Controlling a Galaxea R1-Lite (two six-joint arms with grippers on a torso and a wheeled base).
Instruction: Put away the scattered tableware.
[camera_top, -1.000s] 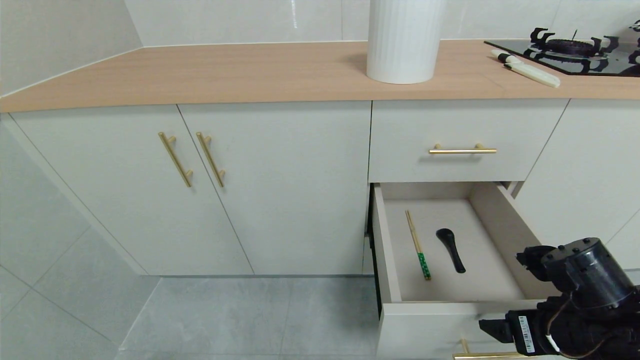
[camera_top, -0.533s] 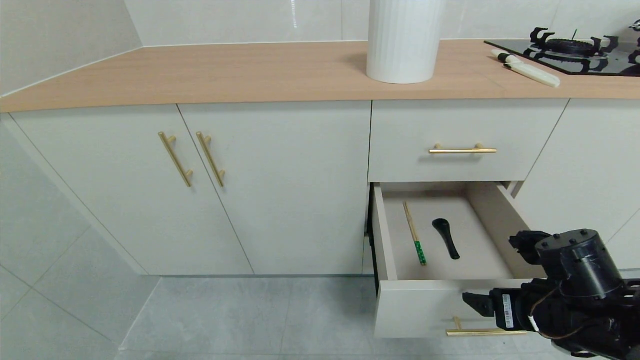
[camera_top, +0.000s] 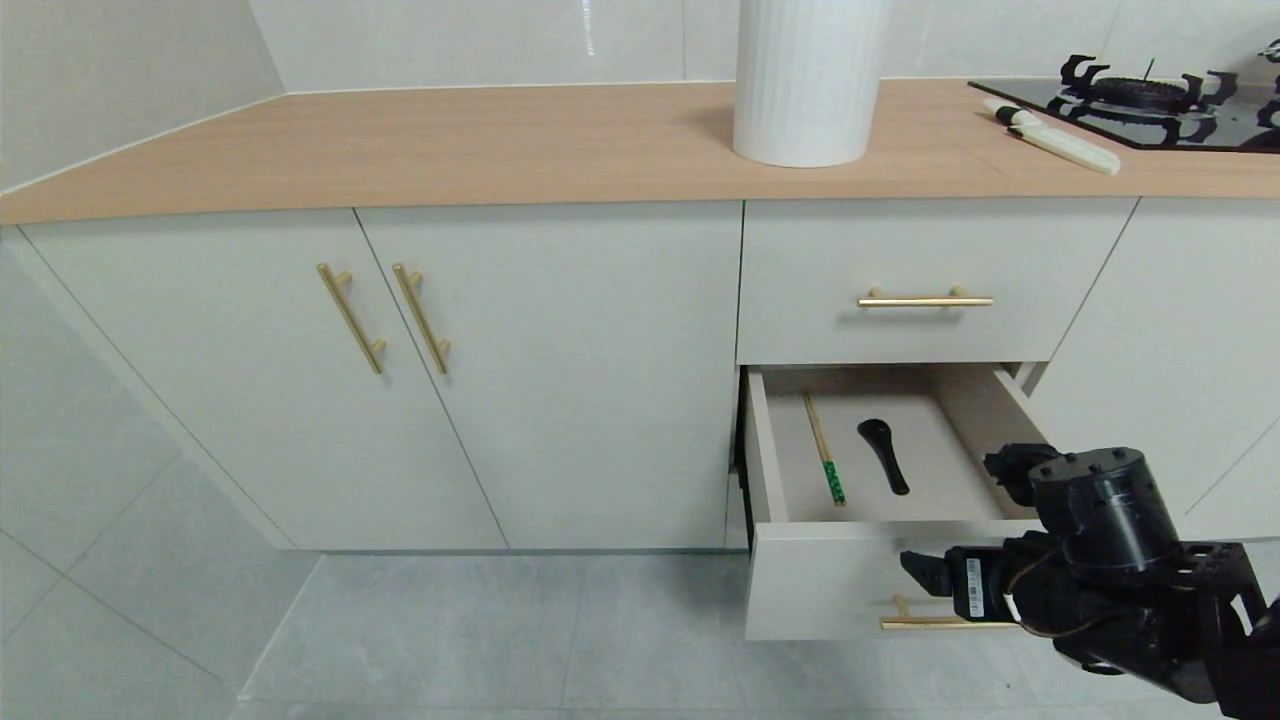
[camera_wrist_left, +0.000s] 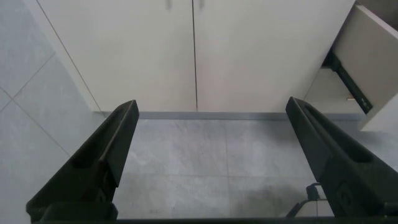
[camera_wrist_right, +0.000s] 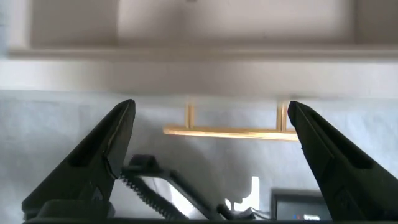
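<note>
The green-tipped wooden chopsticks (camera_top: 822, 450) and black spoon (camera_top: 882, 455) are seen lying inside the partly open pale lower drawer (camera_top: 820, 580), so closing is judged the step in hand: its front, faced by the spread right end effector (camera_wrist_right: 210, 106), needs pushing squarely home.

No legible word, number or sign is showing on the cabinet doors (camera_top: 560, 380), the countertop (camera_top: 500, 140) or the drawer (camera_top: 830, 590). A small white sticker (camera_top: 968, 590) is sitting on the black housing behind the right gripper (camera_wrist_right: 210, 109). It is carrying dark barcode-like bars and tiny print, all too small to read.
</note>
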